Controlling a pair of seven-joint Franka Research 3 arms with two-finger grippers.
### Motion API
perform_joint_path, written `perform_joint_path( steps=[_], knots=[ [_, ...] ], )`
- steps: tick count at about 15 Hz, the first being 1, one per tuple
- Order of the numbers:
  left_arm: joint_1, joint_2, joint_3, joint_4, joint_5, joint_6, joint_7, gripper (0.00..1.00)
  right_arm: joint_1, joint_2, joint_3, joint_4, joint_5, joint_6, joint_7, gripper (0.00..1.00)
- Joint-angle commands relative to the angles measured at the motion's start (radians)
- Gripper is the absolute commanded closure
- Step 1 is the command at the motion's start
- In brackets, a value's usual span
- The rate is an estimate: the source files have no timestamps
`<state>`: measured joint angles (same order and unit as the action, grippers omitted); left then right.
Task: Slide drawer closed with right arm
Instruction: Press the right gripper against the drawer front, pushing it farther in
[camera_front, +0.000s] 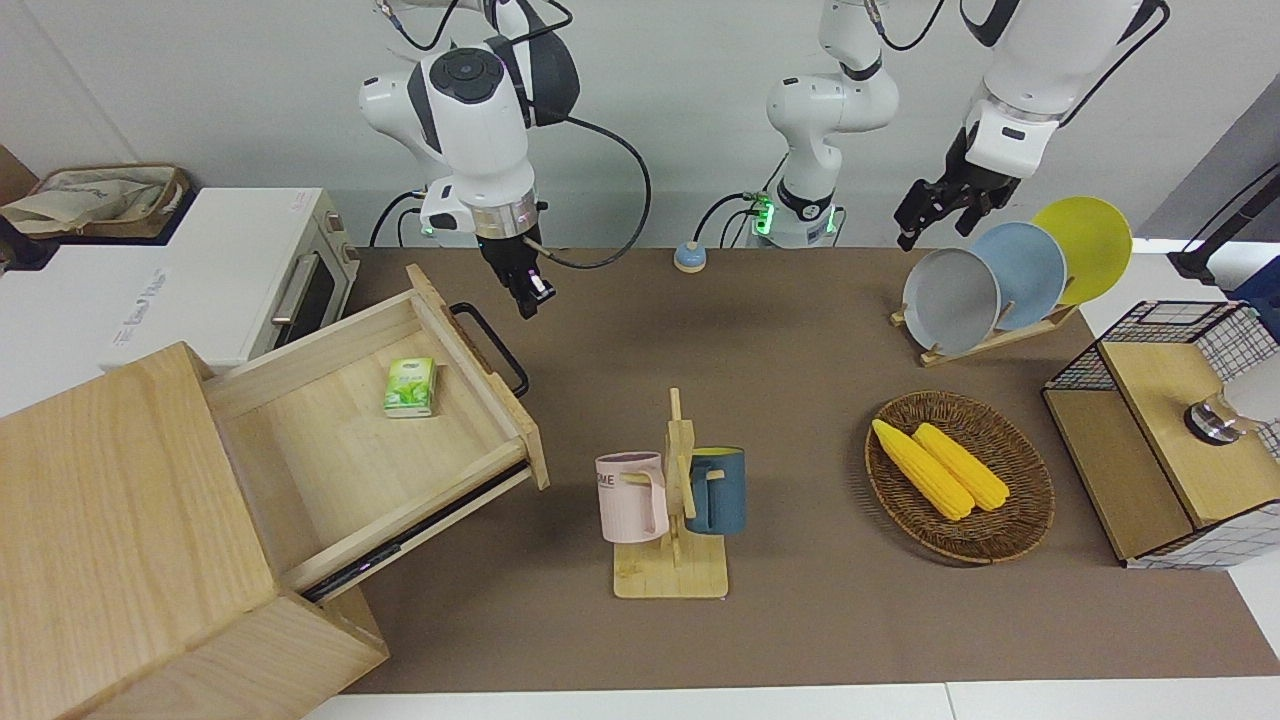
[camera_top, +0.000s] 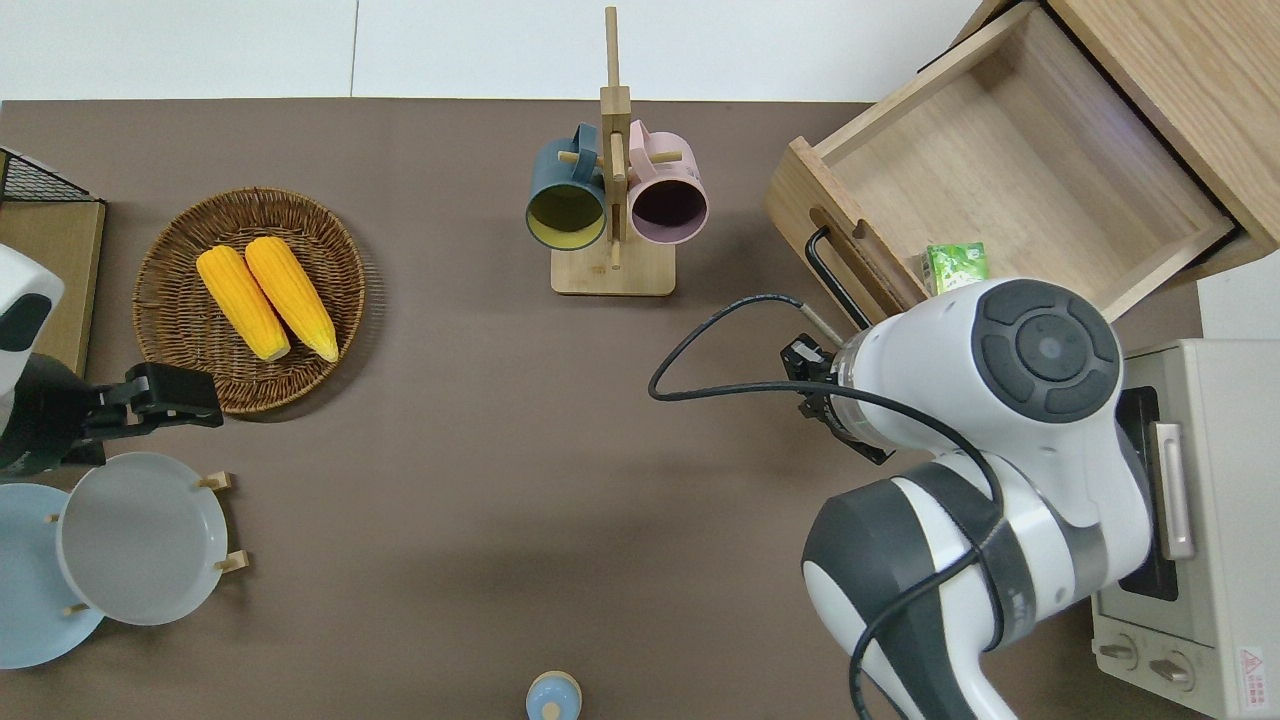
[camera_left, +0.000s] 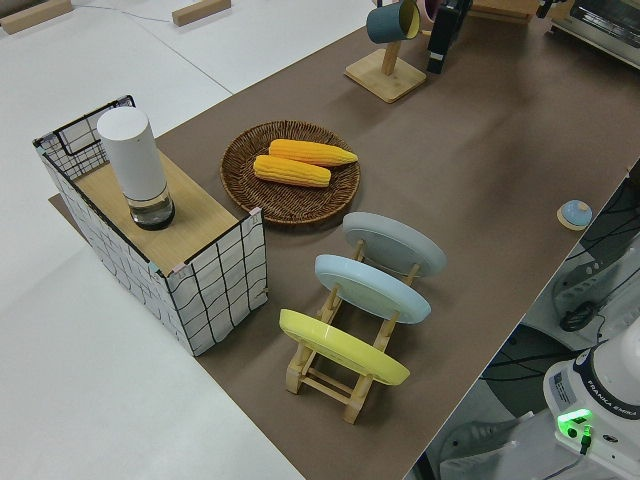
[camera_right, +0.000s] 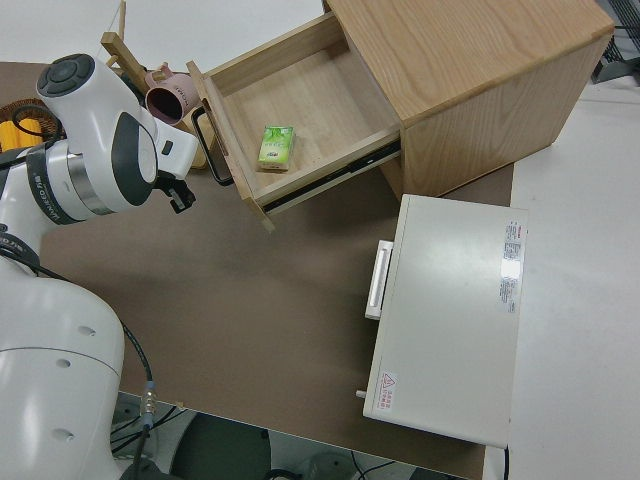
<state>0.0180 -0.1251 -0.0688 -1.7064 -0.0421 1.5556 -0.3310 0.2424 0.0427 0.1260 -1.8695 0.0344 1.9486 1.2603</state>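
The drawer (camera_front: 400, 420) is pulled far out of the cabinet (camera_front: 130, 540), at the right arm's end of the table (camera_front: 780, 600). Its black handle (camera_front: 490, 345) faces the open table between the mug stand (camera_front: 672, 500) and the robots. A small green box (camera_front: 411, 386) lies inside the drawer, near the front wall. The right gripper (camera_front: 528, 290) hangs just beside the handle, on the side nearer to the robots, and is not touching it. Its fingers are shut, though they are small in the front view and the arm (camera_top: 990, 400) hides most of them from above. The arm also covers part of the green box and the drawer's corner in the overhead view. The cabinet is cut off at the edge in every view that shows it. The oven (camera_front: 200, 280) sits beside the cabinet, nearer to the robots. The left arm is parked.
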Motion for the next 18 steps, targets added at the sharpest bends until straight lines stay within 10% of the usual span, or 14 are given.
perform_joint_path(
  steps=[1, 18],
  knots=[
    [-0.001, -0.008, 0.004, 0.004, -0.001, -0.015, 0.009, 0.01, 0.029, 0.026, -0.026, -0.016, 0.029, 0.062, 0.022, 1.000],
    [-0.001, -0.008, 0.004, 0.004, -0.001, -0.015, 0.009, 0.01, 0.029, 0.100, -0.065, 0.061, -0.131, 0.107, 0.002, 1.000]
  ],
)
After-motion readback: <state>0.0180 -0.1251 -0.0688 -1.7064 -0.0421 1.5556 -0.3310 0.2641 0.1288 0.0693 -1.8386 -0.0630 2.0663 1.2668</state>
